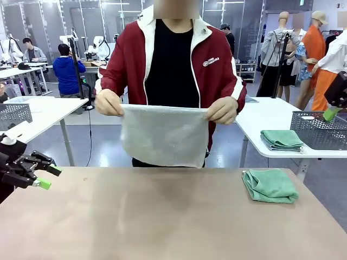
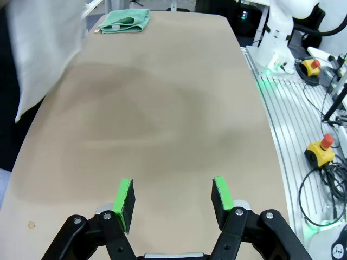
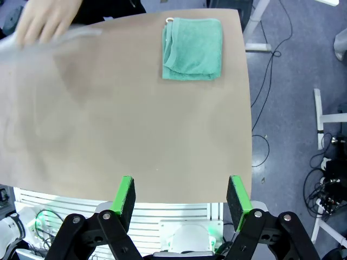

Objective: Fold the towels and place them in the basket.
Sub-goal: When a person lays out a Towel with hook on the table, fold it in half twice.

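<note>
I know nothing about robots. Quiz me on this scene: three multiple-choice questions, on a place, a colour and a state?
1. Where is the green towel? A in a gripper; B folded on the table; C in someone's hands.
2. Colour of the held-up towel? A red; B blue; C cream-white.
3. The left gripper and right gripper? A both open, empty; B both shut; C holding cloth.
Answers: B, it lies folded there; C, pale cloth hangs from the person's hands; A, pads apart, nothing between.

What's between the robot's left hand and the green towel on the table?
Just bare tabletop. The left wrist view shows it running from the left hand up to the green towel, with nothing lying on it.
</note>
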`<state>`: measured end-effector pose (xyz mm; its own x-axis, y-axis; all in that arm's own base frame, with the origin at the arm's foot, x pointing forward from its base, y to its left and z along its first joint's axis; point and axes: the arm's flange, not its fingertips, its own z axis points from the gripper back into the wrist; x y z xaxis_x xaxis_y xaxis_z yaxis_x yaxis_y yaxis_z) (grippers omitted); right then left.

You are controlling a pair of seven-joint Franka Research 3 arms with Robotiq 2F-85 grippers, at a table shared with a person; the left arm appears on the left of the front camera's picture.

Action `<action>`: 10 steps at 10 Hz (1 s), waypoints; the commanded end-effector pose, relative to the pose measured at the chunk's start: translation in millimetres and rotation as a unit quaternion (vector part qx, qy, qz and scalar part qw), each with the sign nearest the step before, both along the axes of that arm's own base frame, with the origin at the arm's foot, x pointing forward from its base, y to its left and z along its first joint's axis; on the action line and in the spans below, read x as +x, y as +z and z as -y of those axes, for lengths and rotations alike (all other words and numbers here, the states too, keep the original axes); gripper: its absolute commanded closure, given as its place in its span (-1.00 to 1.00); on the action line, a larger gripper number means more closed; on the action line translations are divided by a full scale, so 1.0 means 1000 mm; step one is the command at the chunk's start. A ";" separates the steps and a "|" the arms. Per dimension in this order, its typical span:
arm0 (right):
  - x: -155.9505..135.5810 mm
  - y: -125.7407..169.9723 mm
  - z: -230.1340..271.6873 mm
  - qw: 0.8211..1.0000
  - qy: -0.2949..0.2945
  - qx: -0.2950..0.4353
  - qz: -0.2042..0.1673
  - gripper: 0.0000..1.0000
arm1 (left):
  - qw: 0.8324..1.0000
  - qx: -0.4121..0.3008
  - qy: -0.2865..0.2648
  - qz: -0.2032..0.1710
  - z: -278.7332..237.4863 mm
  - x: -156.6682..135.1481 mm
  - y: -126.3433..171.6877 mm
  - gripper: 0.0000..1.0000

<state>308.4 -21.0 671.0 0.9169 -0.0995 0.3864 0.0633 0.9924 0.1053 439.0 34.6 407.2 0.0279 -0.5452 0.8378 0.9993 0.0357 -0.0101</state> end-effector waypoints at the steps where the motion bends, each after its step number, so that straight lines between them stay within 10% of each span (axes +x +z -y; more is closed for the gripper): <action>1: 0.003 0.001 -0.003 1.000 -0.014 0.003 0.000 -0.69 | 1.000 -0.008 0.002 0.001 0.000 -0.002 0.003 -0.46; 10: 0.003 0.001 -0.003 1.000 -0.014 0.003 0.000 -0.69 | 1.000 -0.008 0.002 0.001 0.000 -0.002 0.003 -0.46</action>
